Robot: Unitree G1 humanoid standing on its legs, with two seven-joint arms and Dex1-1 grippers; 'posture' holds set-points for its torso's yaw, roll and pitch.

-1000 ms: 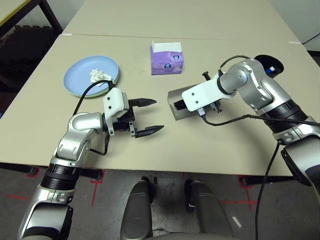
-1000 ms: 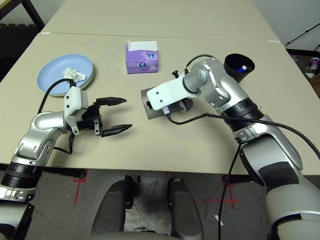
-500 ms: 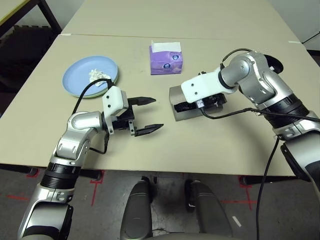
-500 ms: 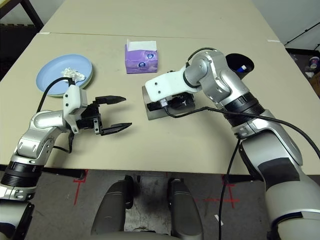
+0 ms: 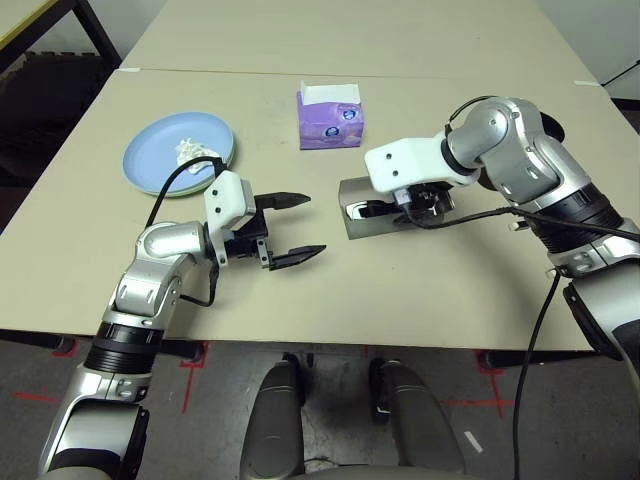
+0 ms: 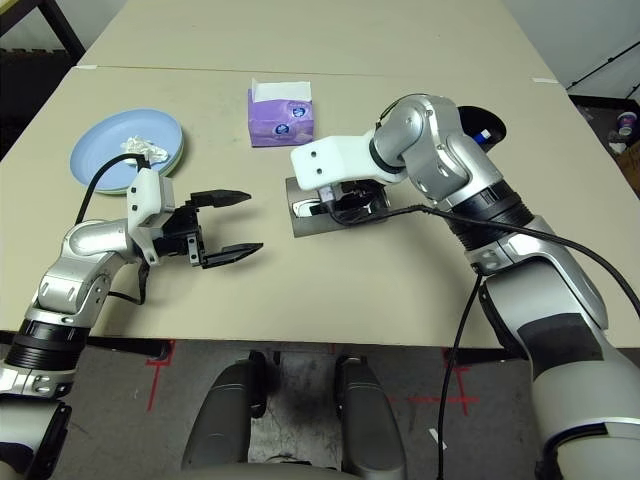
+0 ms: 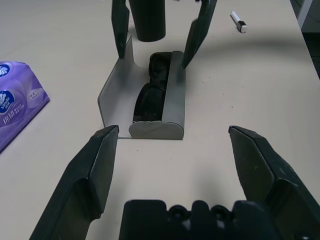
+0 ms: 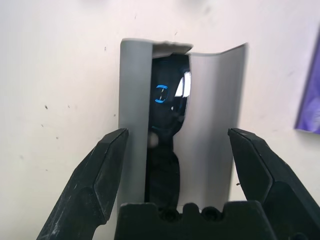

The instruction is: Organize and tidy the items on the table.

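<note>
The grey glasses case point(image 5: 358, 222) lies open at the table's middle with the black sunglasses point(image 7: 152, 95) inside. My right gripper point(image 8: 177, 132) hovers just above the case, open, its fingers point(image 8: 107, 165) straddling it and holding nothing. My left gripper point(image 5: 305, 225) stands open and empty just left of the case, pointing at it. At the far left sit the stacked round plates point(image 5: 160, 170), light blue on top, with the crumpled white tissue point(image 5: 195, 150) on them. The black cup point(image 6: 487, 122) peeks out behind my right arm. A white pen point(image 7: 239, 21) lies right of the case.
The purple tissue box point(image 5: 330, 117) stands behind the case, toward the far side. A seam point(image 5: 200, 72) joins the table to a second tabletop behind. My right arm's black cable point(image 5: 480, 215) hangs over the table right of the case.
My right gripper has opened above the case; the sunglasses now lie free in the case. My left arm has not moved.
</note>
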